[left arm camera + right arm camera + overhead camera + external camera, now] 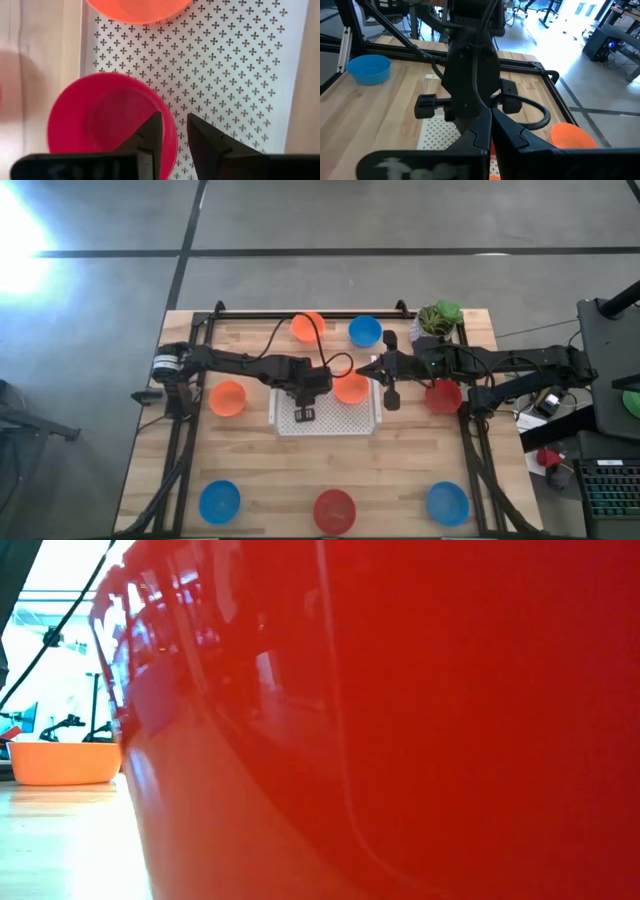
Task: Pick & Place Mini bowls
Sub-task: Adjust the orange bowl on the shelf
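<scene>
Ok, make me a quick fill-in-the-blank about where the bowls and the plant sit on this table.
1. On the white tray a red bowl sits beside a bowl coloured ____.
2. In the high view's bottom row, the bowl between the two blue bowls is ____.
3. The potted plant stands on the ____ arm's side of the table.

Missing words: orange; red; right

You've got a white perforated tray [362,423] at mid-table on the wood tabletop [280,475], w/ cross-shaped holes seen close up. Green plant in white pot [438,320] sits at far right corner. Dark monitor & keyboard [610,485] sit off-table, right side.
</scene>
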You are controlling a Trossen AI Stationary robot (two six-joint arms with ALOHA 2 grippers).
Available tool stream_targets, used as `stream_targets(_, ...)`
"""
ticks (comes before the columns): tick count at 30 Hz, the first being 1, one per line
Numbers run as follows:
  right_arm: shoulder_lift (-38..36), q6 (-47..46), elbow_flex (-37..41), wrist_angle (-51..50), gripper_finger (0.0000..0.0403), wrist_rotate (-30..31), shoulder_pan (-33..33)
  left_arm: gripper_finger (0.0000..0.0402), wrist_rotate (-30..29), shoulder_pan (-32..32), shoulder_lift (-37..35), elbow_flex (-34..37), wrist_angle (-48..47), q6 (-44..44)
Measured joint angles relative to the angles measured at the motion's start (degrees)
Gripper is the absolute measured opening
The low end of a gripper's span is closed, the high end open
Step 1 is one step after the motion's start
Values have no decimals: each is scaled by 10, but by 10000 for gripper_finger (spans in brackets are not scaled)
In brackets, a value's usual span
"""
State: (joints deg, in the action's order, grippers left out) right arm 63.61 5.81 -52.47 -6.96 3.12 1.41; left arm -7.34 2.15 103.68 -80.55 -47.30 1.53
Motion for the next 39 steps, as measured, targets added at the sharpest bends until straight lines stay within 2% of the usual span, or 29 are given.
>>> stream_targets(5, 0, -15, -1, -1, 8, 0, 2, 82, -11, -9, -6, -22, -43, -19)
stream_targets(10, 0, -24, -22, -25, 8, 0, 6, 71, -79, -34, -36, -16, -44, -26)
stream_targets(20, 2, -24, -73, -85, 8, 0, 8, 23, -134, -76, -127, -4, -46, -20)
stream_targets(24, 2, -24, -83, -96, 8, 0, 11, 3, -164, -90, -180, 17, -44, 0)
stream_targets(39, 15, -76, -87, -112, 8, 0, 47, 0, -224, -126, -362, 162, 37, 57)
